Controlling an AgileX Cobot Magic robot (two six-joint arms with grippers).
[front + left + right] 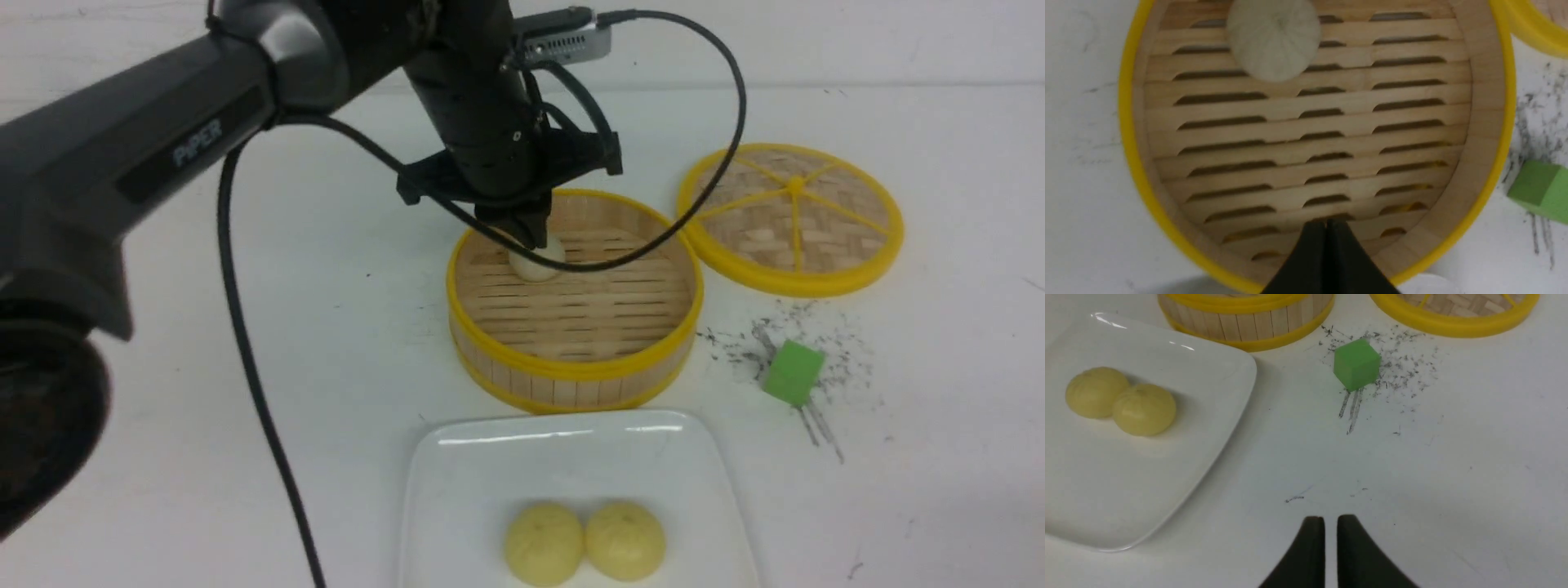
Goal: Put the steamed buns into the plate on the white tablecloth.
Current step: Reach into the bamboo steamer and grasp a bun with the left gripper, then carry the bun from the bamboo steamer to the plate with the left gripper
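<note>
A cream-white steamed bun lies on the slats of the bamboo steamer. My left gripper hangs well above the steamer and this bun, shut, with nothing between its fingers. Two pale yellow steamed buns sit side by side in the white plate on the white tablecloth, in front of the steamer. My right gripper hovers well above bare cloth to the right of the plate, its fingers nearly touching and holding nothing.
The steamer's round woven lid lies flat at the back right. A green block sits on a patch of dark scribble marks right of the steamer. The left arm's black cable hangs down to the left of the plate.
</note>
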